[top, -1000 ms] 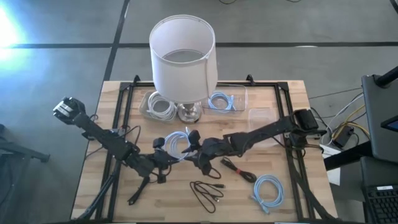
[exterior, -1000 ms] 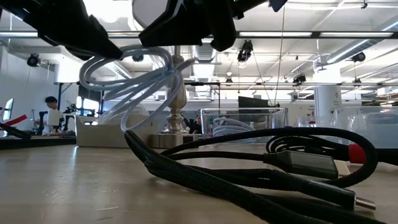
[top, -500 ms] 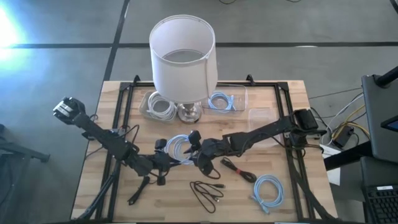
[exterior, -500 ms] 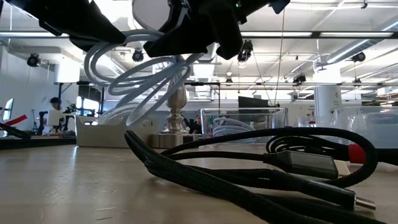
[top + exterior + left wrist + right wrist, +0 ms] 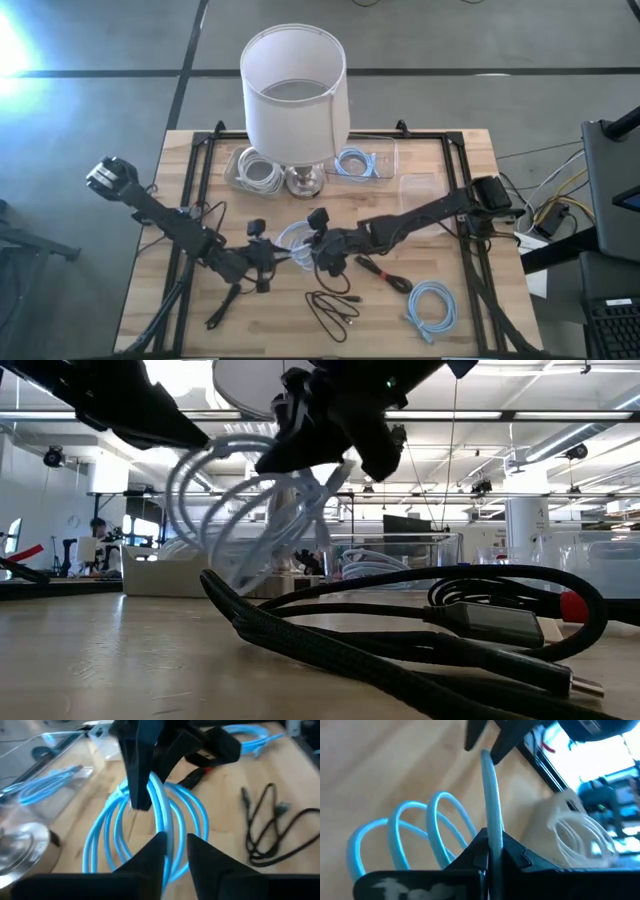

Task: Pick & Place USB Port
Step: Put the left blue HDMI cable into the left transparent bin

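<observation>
A light blue coiled USB cable (image 5: pixel 294 239) hangs between my two grippers near the table's middle. My right gripper (image 5: pixel 492 854) is shut on one strand at the coil's top. My left gripper (image 5: pixel 176 847) stands just left of the coil. Its fingers are a little apart, with a strand running between them; whether they touch it I cannot tell. In the low view the loops (image 5: pixel 235 510) hang below my right gripper (image 5: pixel 325 455), and the black cable in front hides whether their lower end reaches the table. My right gripper pinches a single strand (image 5: pixel 492 805) at the top of the coil between its two fingers, which lie across it. The remaining loops (image 5: pixel 400 827) hang slack below and beside the fingers, over the wooden table.
A lamp with a white shade (image 5: pixel 293 90) stands at the back middle. It is flanked by clear trays, one with a white cable (image 5: pixel 256 170) and one with a blue cable (image 5: pixel 355 162). A black cable (image 5: pixel 335 310), a black-and-red cable (image 5: pixel 385 272) and a blue coil (image 5: pixel 432 306) lie at the front.
My right gripper has come down onto the coil's top and taken hold of it. The coil slanted below my left gripper before. It has now swung toward the right gripper and hangs more upright and lower.
</observation>
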Available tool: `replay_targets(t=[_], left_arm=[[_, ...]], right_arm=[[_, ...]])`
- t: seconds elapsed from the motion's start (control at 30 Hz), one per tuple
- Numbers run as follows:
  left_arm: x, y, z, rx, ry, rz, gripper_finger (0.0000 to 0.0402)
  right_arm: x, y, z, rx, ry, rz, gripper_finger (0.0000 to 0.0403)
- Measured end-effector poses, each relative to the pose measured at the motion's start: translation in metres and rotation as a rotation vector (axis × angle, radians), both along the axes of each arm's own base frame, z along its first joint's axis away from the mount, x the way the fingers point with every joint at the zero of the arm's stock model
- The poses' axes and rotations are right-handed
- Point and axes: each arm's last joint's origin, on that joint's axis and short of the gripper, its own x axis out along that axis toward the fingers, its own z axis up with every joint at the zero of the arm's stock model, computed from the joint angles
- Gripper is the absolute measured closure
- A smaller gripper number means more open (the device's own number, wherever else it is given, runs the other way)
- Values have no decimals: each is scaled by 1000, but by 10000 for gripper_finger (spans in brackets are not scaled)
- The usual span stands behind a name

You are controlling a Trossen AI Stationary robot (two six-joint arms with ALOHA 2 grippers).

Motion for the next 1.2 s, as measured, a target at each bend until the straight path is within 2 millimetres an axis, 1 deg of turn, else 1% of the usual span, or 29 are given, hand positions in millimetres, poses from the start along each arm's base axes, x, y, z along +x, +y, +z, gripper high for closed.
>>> replay_targets(t=[0.13, 0.2, 0.27, 0.43, 0.6, 0.77, 0.9, 1.1, 1.2], left_arm=[[2, -1, -6, -3, 18, 12, 280], [3, -1, -8, -13, 27, 15, 266], [4, -2, -10, -20, 29, 23, 257], [5, -2, -14, -21, 41, 32, 251], [5, -2, -15, -20, 47, 36, 253], [5, -1, -15, -19, 48, 37, 253], [5, -1, -15, -19, 48, 38, 255], [5, -1, -15, -18, 48, 40, 255], [5, -1, -15, -19, 48, 41, 254]], right_arm=[[-8, 1, 2, -111, 23, -131, 390], [-14, 0, 7, -144, 38, -211, 390], [-20, -3, 16, -138, 51, -280, 390], [-44, -10, 38, -92, 89, -442, 390], [-65, -26, 58, -174, 16, -638, 390], [-76, -50, 70, -216, -70, -784, 390], [-80, -78, 75, -188, -104, -897, 390], [-79, -126, 68, -171, -105, -1060, 390], [-77, -149, 59, -103, -114, -1143, 390]])
